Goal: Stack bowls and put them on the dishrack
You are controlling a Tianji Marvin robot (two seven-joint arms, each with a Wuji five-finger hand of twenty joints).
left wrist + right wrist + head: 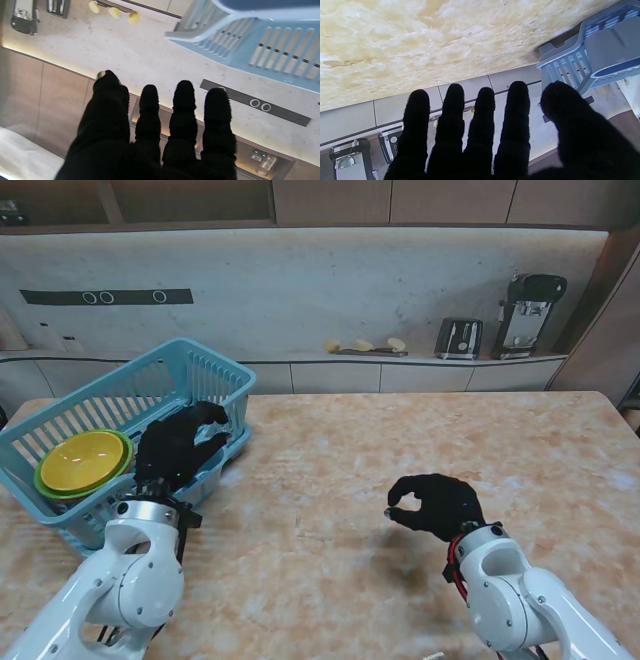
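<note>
**Three viewpoints, one shared rack**

The stand camera looks steeply down on the beige marbled table [400, 470], taking in the far counter. Each wrist camera sits close behind black-gloved fingers [183, 105], picture inverted, facing the back wall. All three views share the light-blue slatted plastic dishrack [150, 385], nearest in the left wrist's.

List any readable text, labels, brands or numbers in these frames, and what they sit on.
None can be read.
Toaster and coffee machine on the back counter: any markings too small to read.
Dark wall strip: only round rings, no letters.
Dishrack, yellow bowl, green bowl, both gloved hands: no print visible.
</note>
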